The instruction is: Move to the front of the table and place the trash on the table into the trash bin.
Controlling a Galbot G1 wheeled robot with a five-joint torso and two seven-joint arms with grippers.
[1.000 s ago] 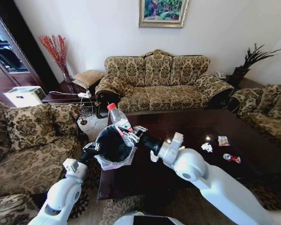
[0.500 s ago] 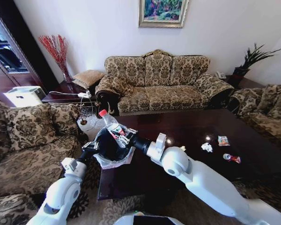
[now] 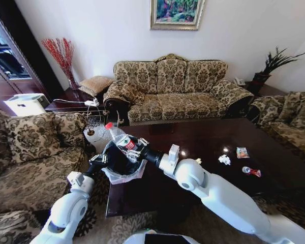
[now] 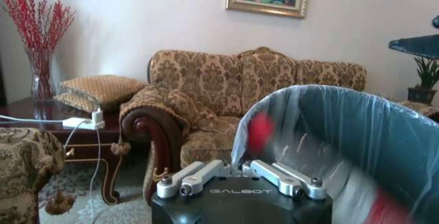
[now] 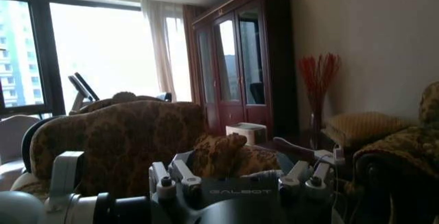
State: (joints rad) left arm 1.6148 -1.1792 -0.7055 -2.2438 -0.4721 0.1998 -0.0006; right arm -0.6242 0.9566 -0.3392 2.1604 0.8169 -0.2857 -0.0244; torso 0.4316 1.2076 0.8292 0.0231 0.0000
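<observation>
Two end effectors share the job: left end effector (image 3: 102,159) clamps the trash bin (image 3: 123,161) rim at the counter (image 3: 193,173) edge so right end effector (image 3: 133,147), releasing the bottle (image 3: 120,138), can drop it inside.

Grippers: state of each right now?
Left gripper: shut on the trash bin rim.
Right gripper: opening to release the plastic bottle, over the bin.

Dark table (image 3: 203,152) with seemingly wrappers (image 3: 242,152), paper (image 3: 224,159)
</observation>
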